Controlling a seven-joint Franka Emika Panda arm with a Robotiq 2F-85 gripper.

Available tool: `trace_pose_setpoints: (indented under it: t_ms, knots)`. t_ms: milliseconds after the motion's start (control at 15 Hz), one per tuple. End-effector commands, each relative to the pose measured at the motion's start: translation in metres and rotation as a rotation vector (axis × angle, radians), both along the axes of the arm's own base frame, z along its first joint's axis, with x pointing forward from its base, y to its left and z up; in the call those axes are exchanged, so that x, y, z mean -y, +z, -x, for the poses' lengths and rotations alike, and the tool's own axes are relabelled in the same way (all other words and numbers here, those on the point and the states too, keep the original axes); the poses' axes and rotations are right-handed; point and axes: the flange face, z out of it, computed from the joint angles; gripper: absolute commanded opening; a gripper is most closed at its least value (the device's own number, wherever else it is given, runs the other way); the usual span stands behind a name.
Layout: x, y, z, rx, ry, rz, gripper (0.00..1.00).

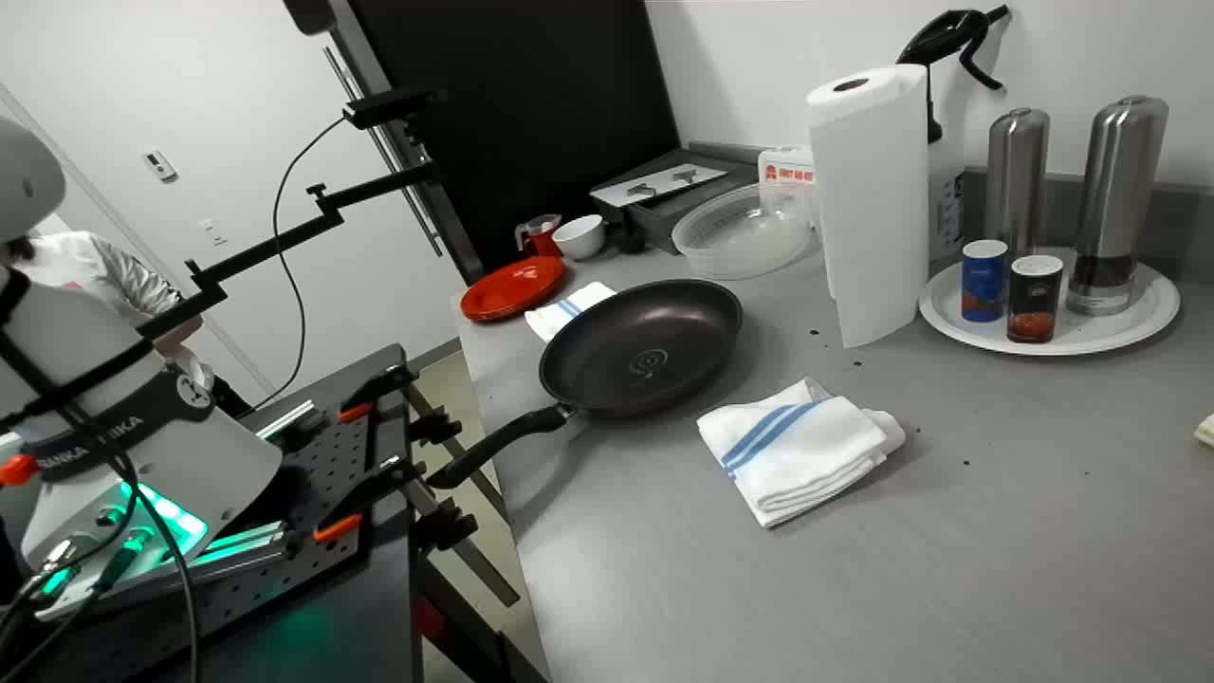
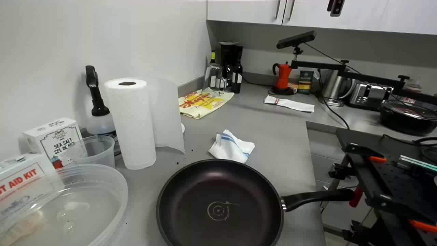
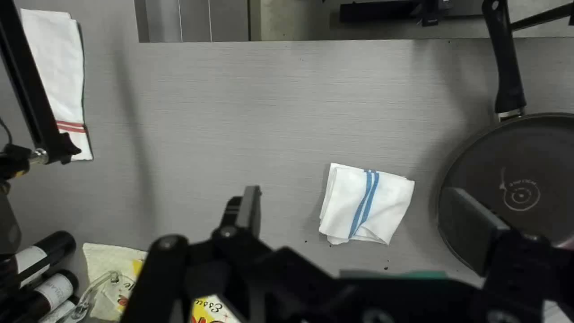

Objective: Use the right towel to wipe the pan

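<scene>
The right towel, a folded white cloth with blue stripes, lies on the grey counter beside the pan in both exterior views point(image 1: 797, 446) point(image 2: 230, 148). It also shows in the wrist view point(image 3: 341, 197), apart from the pan. The pan, dark with a long black handle, stands upright on the counter in both exterior views point(image 1: 664, 332) point(image 2: 218, 191). In the wrist view the pan point(image 3: 538, 157) is cut off at the right. My gripper point(image 3: 361, 215) is open and empty above the counter. The towel shows between its fingers; one finger overlaps the pan. The gripper is out of the first exterior view but shows at the top edge of the second.
A paper-towel roll point(image 1: 873, 199) stands behind the towel. A white tray point(image 1: 1152, 318) with shakers and mills is near it. A clear plastic tub point(image 2: 116, 191) and a red plate point(image 1: 512, 287) stand near the pan. Another blue-striped cloth point(image 1: 560, 318) lies partly behind the pan. A red-striped cloth point(image 3: 56, 80) lies farther off.
</scene>
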Motion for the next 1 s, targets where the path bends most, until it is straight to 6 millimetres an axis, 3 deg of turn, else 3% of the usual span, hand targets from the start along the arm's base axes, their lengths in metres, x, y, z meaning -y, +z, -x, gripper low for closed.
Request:
trace_pose_setpoints:
  t_ms: [0,267,933]
  knots:
    - [0.000,0.001,0.000,-0.001,0.000,0.000,1.00]
    - [-0.003,-0.017,-0.014,-0.016,-0.089,-0.023,1.00]
    - [-0.024,-0.106,-0.088,-0.048,-0.471,-0.180,1.00]
